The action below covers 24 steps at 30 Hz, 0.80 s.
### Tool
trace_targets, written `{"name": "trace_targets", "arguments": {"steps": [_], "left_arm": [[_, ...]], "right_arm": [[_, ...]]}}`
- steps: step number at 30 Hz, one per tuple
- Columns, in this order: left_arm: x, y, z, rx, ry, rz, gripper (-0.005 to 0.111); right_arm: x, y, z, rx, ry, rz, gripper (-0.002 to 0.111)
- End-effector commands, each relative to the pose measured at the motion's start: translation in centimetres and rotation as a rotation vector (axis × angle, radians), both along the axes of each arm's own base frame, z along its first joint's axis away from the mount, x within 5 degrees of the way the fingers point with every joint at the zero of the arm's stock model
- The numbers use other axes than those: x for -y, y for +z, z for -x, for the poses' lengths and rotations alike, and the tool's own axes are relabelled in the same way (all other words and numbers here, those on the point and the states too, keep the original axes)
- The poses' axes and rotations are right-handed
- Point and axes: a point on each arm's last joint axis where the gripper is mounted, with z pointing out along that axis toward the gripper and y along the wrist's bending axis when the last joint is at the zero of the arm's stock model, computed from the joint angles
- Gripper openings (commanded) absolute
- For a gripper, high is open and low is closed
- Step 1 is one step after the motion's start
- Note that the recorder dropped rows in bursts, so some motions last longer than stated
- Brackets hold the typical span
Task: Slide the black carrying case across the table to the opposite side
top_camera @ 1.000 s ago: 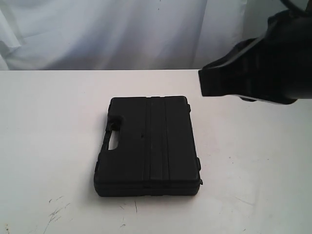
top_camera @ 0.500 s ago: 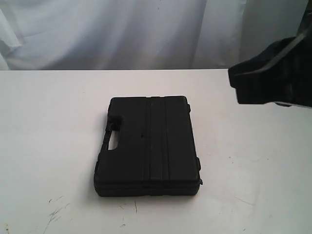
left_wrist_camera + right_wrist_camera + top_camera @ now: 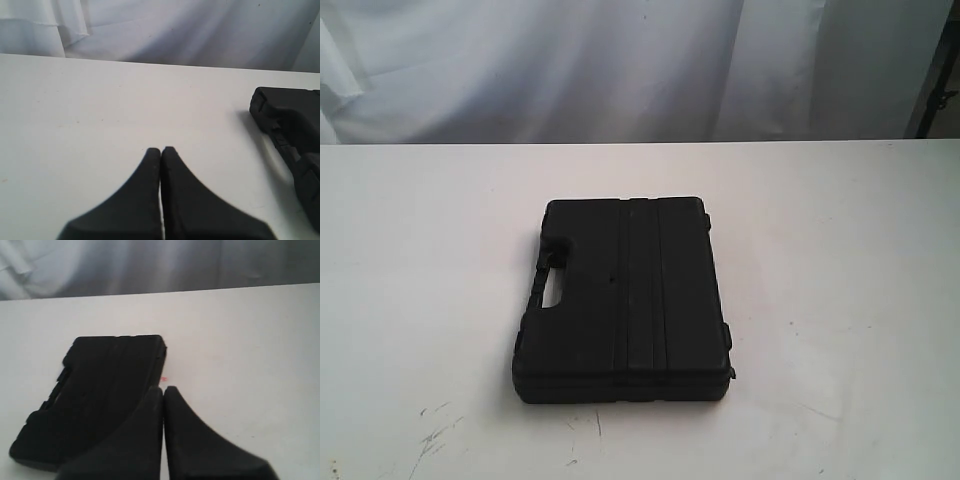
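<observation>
The black carrying case (image 3: 623, 300) lies flat on the white table (image 3: 430, 230), near its middle, with the handle cut-out on its left side. Neither gripper shows in the exterior view. In the left wrist view my left gripper (image 3: 161, 149) is shut with nothing in it, above bare tabletop, and a corner of the case (image 3: 290, 125) shows off to one side, well apart. In the right wrist view my right gripper (image 3: 163, 389) is shut and empty, hovering above and apart from the case (image 3: 100, 395).
White cloth (image 3: 620, 60) hangs behind the table's far edge. Faint dark scuffs (image 3: 435, 430) mark the tabletop near the front left. A small red speck (image 3: 164, 380) lies beside the case.
The right arm, which filled the upper right of the exterior view, has drawn back to the right and left that view. The case has not moved.
</observation>
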Motion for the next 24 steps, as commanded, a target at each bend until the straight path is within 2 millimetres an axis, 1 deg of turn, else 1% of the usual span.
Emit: {"name": "trace_targets", "arguments": {"steps": [1, 4, 7, 9, 12, 15, 17, 20, 24], "left_arm": [[0.0, 0.0, 0.0, 0.01, -0.007, 0.002, 0.0], [0.0, 0.0, 0.0, 0.01, -0.007, 0.002, 0.0], [0.0, 0.0, 0.0, 0.01, -0.007, 0.002, 0.0], [0.0, 0.0, 0.0, 0.01, -0.007, 0.002, 0.0], [0.0, 0.0, 0.0, 0.01, -0.007, 0.002, 0.0], [0.0, 0.0, 0.0, 0.01, -0.007, 0.002, 0.0], [0.0, 0.0, 0.0, 0.01, -0.007, 0.002, 0.0], [0.0, 0.0, 0.0, 0.01, -0.007, 0.002, 0.0], [0.0, 0.0, 0.0, 0.01, -0.007, 0.002, 0.0]], "right_arm": [[2.9, -1.5, 1.9, 0.064, -0.156, -0.025, 0.0], [4.2, -2.4, 3.3, 0.11, -0.236, -0.01, 0.0], [5.0, -2.8, 4.7, 0.184, -0.275, 0.028, 0.0], [5.2, -2.8, 5.5, 0.238, -0.281, 0.047, 0.0], [5.3, -3.1, 6.2, 0.287, -0.266, 0.092, 0.0], [5.3, -3.6, 6.4, 0.304, -0.249, 0.137, 0.0], [5.3, -4.4, 6.2, 0.287, -0.245, 0.146, 0.0], [5.3, -6.2, 5.9, 0.27, -0.239, 0.157, 0.0], [5.2, -8.2, 6.0, 0.303, -0.235, 0.151, 0.0]]}}
